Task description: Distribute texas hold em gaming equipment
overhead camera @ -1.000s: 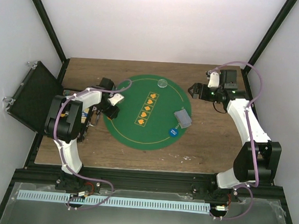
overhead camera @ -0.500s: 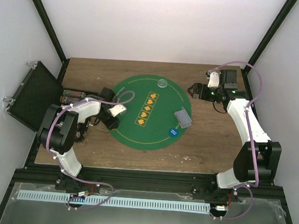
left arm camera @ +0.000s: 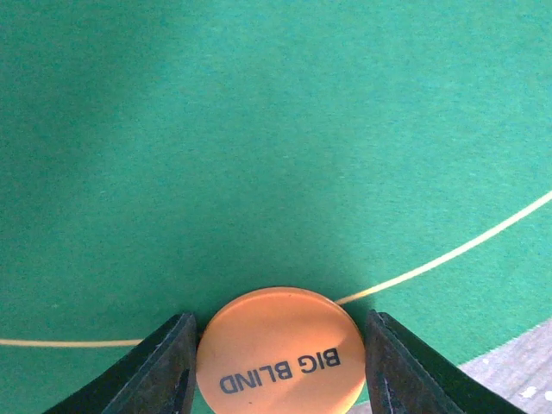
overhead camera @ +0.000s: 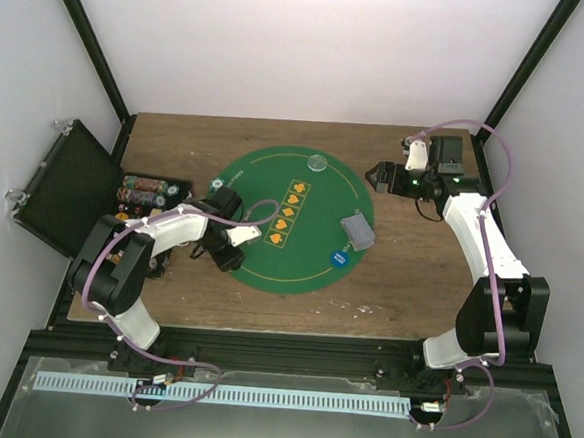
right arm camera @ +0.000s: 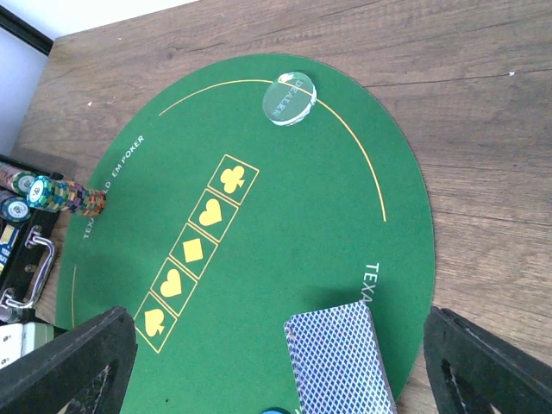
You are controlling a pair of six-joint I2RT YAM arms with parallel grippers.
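Observation:
An orange disc [left arm camera: 278, 352] marked BIG BLIND sits between my left gripper's [left arm camera: 278, 362] fingers, which press its two sides just above the green mat [left arm camera: 259, 129] near its yellow line. From above, the left gripper [overhead camera: 228, 255] is over the mat's near-left edge. A blue-backed card deck [overhead camera: 357, 232] [right arm camera: 341, 358] lies on the mat's right side, with a blue disc [overhead camera: 338, 258] in front of it. A clear disc [overhead camera: 318, 164] [right arm camera: 289, 97] rests at the far rim. My right gripper [overhead camera: 380, 175] [right arm camera: 280, 371] hangs open beyond the mat's far-right edge, holding nothing.
An open black case [overhead camera: 64, 188] stands on the table's left side. Rows of poker chips [overhead camera: 149, 189] [right arm camera: 65, 197] lie inside it, left of the mat. Orange suit marks [overhead camera: 284, 212] run across the mat's middle. Bare wood [overhead camera: 408, 277] surrounds the mat.
My left gripper has swung from the chip rows toward the near-left edge of the mat, carrying the orange disc. The chip rows now show. The right arm has not moved.

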